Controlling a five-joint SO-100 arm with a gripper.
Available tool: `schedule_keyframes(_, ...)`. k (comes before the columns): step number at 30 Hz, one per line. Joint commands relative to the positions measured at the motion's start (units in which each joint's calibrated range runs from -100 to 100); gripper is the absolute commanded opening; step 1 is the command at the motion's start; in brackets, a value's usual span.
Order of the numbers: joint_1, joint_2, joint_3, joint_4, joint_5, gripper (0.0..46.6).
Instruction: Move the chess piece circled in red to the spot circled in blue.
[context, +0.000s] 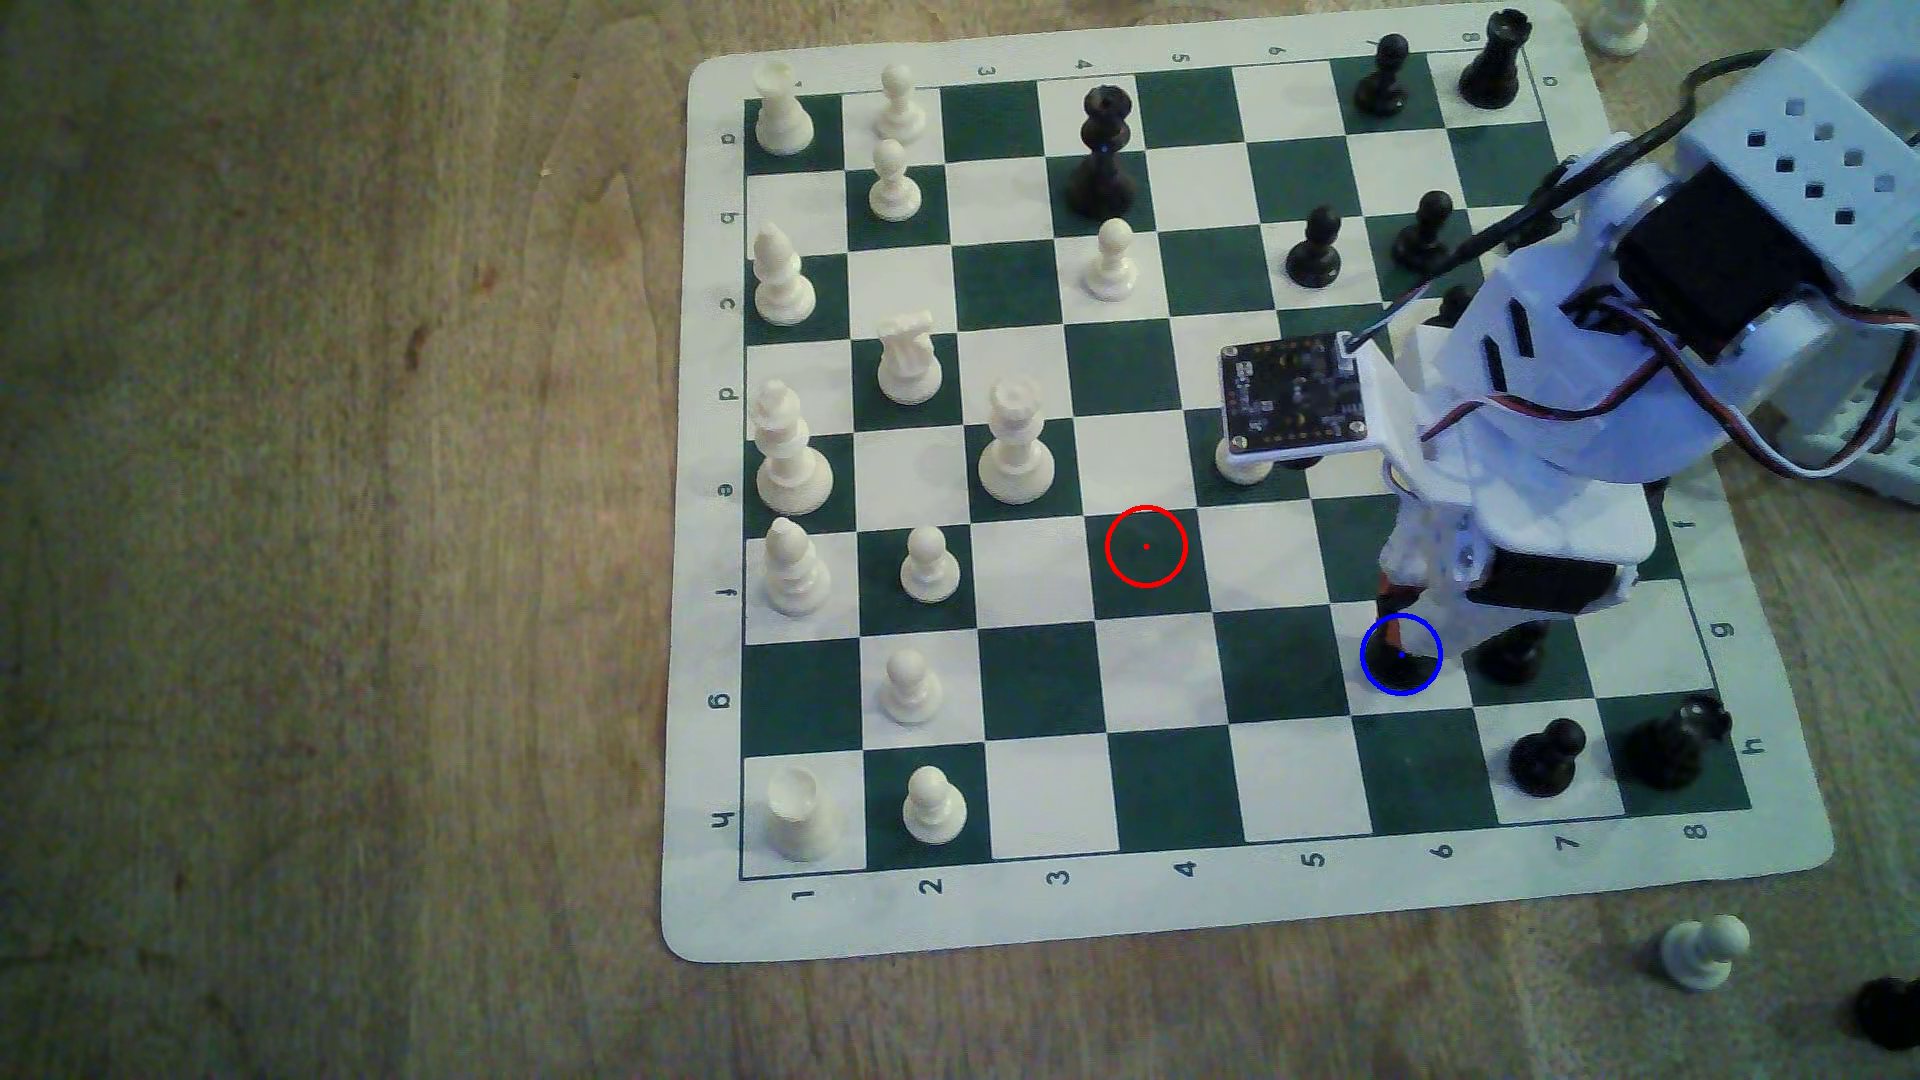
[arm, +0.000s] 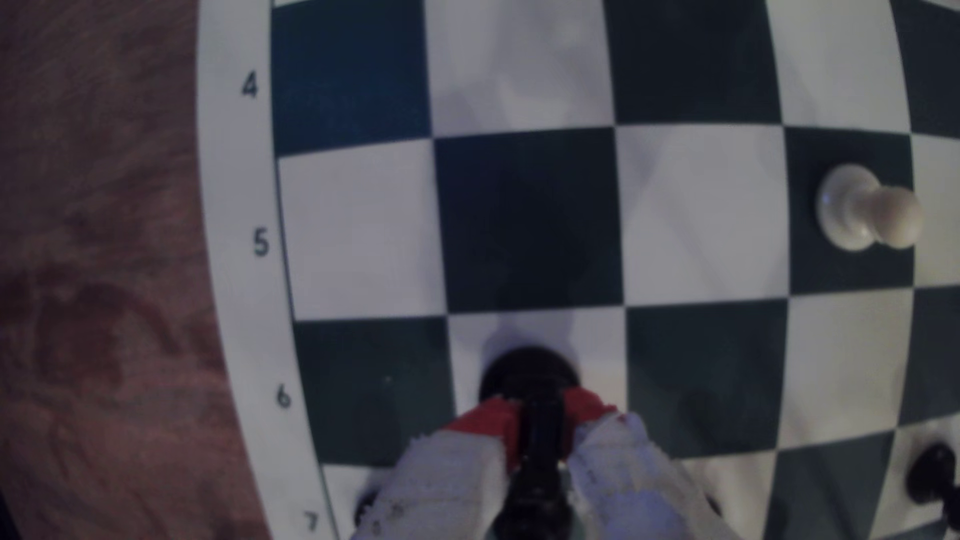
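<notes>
Black knight stands on the blue-ringed square; claw grips it.

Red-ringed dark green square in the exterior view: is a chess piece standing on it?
No. The red-ringed dark green square is bare, while the glossy black piece sits in the blue ring under the gripper.

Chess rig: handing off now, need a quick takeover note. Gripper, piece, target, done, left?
Gripper: shut on the black knight, red-tipped fingers on both sides of it.
Knight: its base sits inside the blue ring on the white target square, by the board's 6 column.
Red-ringed square: bare, piece already gone from it.
Done: pick and carry.
Left: probably check it rests flat, open, lift straight up, clear of the black pawn beside it.
</notes>
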Motion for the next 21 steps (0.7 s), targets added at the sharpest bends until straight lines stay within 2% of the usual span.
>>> schedule_keyframes(1, -0.5, -0.35, -0.62, -0.83, 0.2, 4.6)
schedule_keyframes(2, -0.5, -0.43, -0.44, -0.83, 0.2, 12.1)
schedule_keyframes(5, -0.19, -0.77, -0.17, -0.83, 0.2, 18.7)
schedule_keyframes(6, -0.11, -1.54, 0.37, -0.59, 0.2, 22.5)
schedule_keyframes(7, -0.11, -1.88, 0.46, -0.51, 0.2, 23.9)
schedule_keyframes(11, -0.19, -2.98, 0.46, 0.56, 0.49, 26.1)
schedule_keyframes(17, 0.28, -5.36, -0.9, 4.33, 0.93, 25.0)
schedule_keyframes(21, 1.69, -8.33, -2.98, 10.8, 2.3, 24.9)
